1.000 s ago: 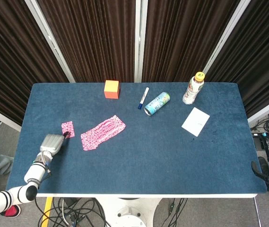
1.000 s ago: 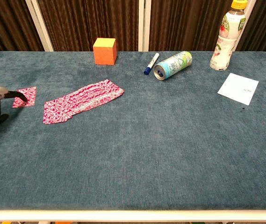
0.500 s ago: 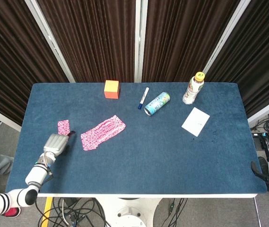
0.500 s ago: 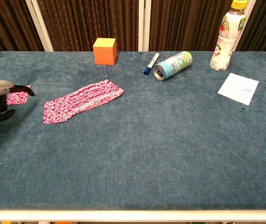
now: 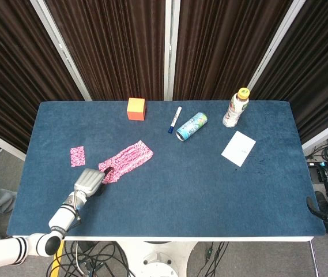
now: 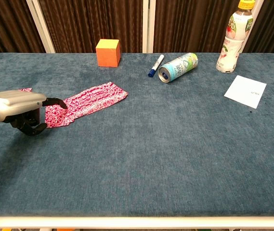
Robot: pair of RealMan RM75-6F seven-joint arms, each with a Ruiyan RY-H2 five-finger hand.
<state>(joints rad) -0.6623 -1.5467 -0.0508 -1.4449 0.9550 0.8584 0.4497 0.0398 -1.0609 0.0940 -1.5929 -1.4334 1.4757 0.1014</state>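
Cloth (image 5: 125, 161): a long pink-and-white patterned strip lying flat on the blue table (image 5: 210, 196), running diagonally from its near-left end toward two o'clock. In the chest view (image 6: 85, 104) it shows as thin, limp and without any raised edge.

Left hand (image 5: 89, 182) sits at the cloth's near-left end, at about eight o'clock from the strip's middle. Dark fingertips (image 6: 55, 101) reach over that end and seem to touch or just overlap the fabric; whether they press it I cannot tell. Fingers extended forward, thumb curled below, nothing lifted between them.

Right hand visible only in the head view, at the right edge.

Handling judgement: light, soft, no stiffness; it will drape and fold when lifted, and may slide or bunch on the table's nap if pushed sideways. No fragility. Best hold is probably a pinch at the near-left corner, where the hand already is, thumb under the edge if it can be worked beneath. A grip mid-strip would likely crumple it.

Nearby: a small pink patch (image 5: 77, 156) at ten o'clock from the hand, apart from the cloth. Further off, at twelve to two o'clock: orange cube (image 5: 135, 108), marker (image 5: 174, 119), can (image 5: 191, 126) on its side, bottle (image 5: 236, 108) upright, white card (image 5: 238, 148).
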